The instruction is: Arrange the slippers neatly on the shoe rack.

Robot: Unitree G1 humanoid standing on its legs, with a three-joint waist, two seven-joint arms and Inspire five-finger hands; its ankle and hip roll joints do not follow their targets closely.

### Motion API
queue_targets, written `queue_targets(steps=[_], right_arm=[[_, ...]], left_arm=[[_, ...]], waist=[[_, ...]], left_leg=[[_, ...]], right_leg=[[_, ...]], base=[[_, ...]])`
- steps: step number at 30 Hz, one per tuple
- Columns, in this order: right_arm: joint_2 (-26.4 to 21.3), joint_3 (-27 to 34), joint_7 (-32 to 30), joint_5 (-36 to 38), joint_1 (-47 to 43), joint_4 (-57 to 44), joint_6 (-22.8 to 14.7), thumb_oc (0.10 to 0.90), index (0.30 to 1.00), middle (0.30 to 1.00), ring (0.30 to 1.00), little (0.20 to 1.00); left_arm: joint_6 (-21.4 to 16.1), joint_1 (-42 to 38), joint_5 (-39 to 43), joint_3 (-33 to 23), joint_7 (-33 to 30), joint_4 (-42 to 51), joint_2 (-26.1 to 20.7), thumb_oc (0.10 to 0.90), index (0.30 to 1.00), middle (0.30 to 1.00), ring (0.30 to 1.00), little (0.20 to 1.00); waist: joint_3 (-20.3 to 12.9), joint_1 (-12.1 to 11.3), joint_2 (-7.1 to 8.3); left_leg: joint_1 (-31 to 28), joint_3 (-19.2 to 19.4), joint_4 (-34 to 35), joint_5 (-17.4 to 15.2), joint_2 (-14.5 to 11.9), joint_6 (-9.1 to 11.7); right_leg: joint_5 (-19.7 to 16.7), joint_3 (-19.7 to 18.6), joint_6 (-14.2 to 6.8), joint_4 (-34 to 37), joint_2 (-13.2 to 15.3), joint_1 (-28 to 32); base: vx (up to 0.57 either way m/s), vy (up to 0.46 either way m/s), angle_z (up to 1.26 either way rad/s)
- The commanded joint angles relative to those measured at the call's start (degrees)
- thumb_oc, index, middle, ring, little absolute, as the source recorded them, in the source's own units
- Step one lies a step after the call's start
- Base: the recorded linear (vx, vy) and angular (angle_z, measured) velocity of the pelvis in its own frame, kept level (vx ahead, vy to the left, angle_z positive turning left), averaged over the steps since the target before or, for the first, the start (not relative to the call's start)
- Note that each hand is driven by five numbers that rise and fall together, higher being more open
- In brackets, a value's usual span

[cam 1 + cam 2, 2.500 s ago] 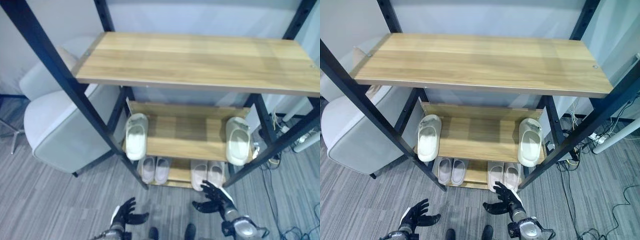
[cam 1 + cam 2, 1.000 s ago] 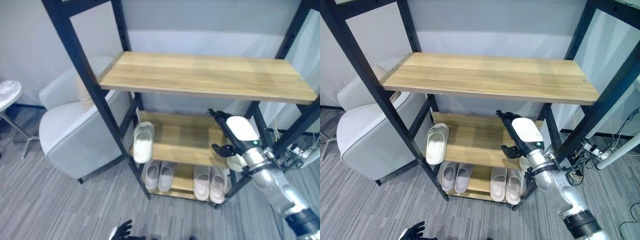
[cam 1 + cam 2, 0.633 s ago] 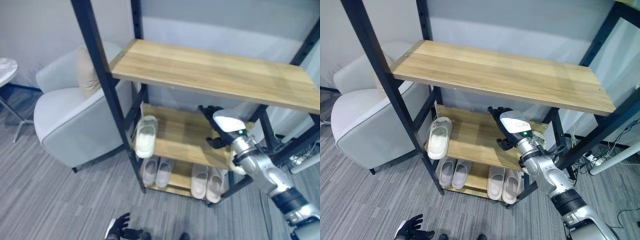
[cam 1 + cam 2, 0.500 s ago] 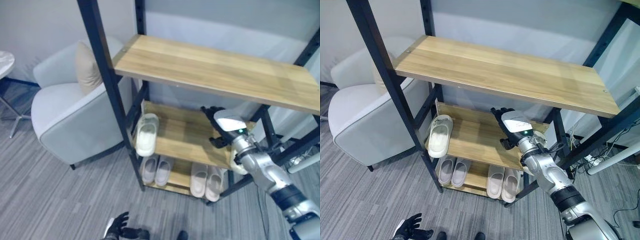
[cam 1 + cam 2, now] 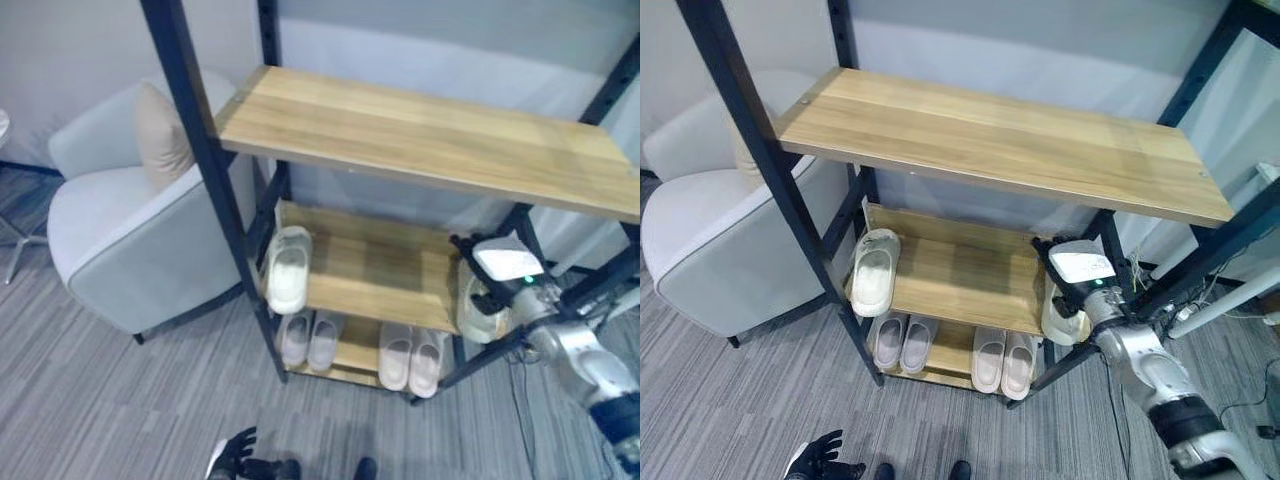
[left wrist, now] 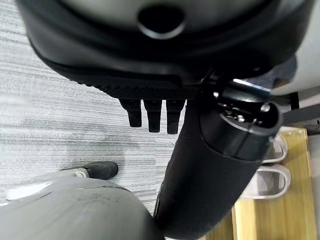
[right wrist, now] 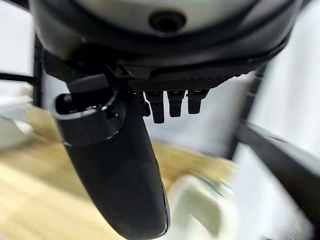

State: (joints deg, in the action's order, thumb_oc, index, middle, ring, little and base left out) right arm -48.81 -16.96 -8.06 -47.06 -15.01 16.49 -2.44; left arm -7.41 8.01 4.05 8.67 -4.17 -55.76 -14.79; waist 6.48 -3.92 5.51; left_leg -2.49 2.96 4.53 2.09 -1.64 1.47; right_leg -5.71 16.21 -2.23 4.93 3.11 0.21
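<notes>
On the middle shelf (image 5: pixel 375 275) of the shoe rack (image 5: pixel 420 135) two cream slippers lie at opposite ends, well apart. The left slipper (image 5: pixel 288 268) sits at the shelf's left end beside the black upright, its long axis running front to back; which end is the toe I cannot tell. The right slipper (image 5: pixel 1064 312) sits at the right front corner, also lengthwise front to back and overhanging the front edge a little, its opening facing up.

Below, on the bottom shelf (image 5: pixel 948 345), two more pairs stand side by side, all lengthwise front to back: a pale pair on the left (image 5: pixel 309 338) and another pale pair on the right (image 5: pixel 411 355).

From the right side the robot's right arm reaches in level with the middle shelf. The right hand (image 5: pixel 1072 272), with a white cover on its back, is over the rear part of the right slipper, fingers pointing into the rack. In the right wrist view the right hand's fingers are straight and the thumb stands out from them, holding nothing, with the slipper showing past them.

Low down near the grey carpet (image 5: pixel 110 400), the left hand (image 5: pixel 235 455) hangs with its fingers spread and relaxed, holding nothing.

A grey armchair (image 5: pixel 125 240) with a beige cushion (image 5: pixel 160 135) stands left of the rack.
</notes>
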Motion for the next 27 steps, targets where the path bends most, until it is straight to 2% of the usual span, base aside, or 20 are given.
queue_targets(steps=[1,8,18,27], right_arm=[[-5.87,5.15,-2.48,-0.83,-3.73,-1.65,0.62,0.800,0.900,0.900,0.900,0.900],[-7.23,2.75,-2.93,-1.37,-5.80,2.62,1.49,0.800,0.900,0.900,0.900,0.900],[-5.06,-1.37,-4.11,-0.50,-12.72,7.08,2.85,0.800,0.900,0.900,0.900,0.900],[-2.02,-4.87,-4.90,0.97,-18.27,12.40,4.44,0.800,0.900,0.900,0.900,0.900]], left_arm=[[-2.00,-2.60,-0.81,2.30,1.38,-0.04,1.77,0.800,0.900,0.900,0.900,0.900],[-2.17,-2.37,-0.45,2.89,1.42,0.12,1.55,0.800,0.900,0.900,0.900,0.900],[-2.28,-1.92,0.88,3.20,1.30,0.34,1.13,0.800,0.900,0.900,0.900,0.900],[-2.23,-2.23,1.90,3.73,1.00,0.34,0.51,0.800,0.900,0.900,0.900,0.900]], waist=[[-2.89,-0.30,-0.14],[-2.65,-0.26,-0.36],[-1.99,-1.60,-0.06],[-1.01,-3.58,0.93]], left_leg=[[1.13,1.37,0.47,-3.05,0.46,1.37],[1.48,1.99,0.47,-3.05,0.43,1.35],[2.39,1.55,0.47,-2.75,0.34,1.33],[3.69,0.52,0.47,-2.31,0.49,1.16]], right_leg=[[3.52,-0.82,-7.96,-0.67,5.83,2.97],[3.01,-1.39,-8.21,-0.49,5.87,2.03],[2.83,-1.11,-8.21,-0.37,5.77,1.33],[2.82,-0.16,-8.19,-0.50,5.69,0.65]], base=[[0.00,0.008,-0.07],[0.00,0.000,-0.08],[0.00,0.000,-0.01],[0.00,-0.002,0.01]])
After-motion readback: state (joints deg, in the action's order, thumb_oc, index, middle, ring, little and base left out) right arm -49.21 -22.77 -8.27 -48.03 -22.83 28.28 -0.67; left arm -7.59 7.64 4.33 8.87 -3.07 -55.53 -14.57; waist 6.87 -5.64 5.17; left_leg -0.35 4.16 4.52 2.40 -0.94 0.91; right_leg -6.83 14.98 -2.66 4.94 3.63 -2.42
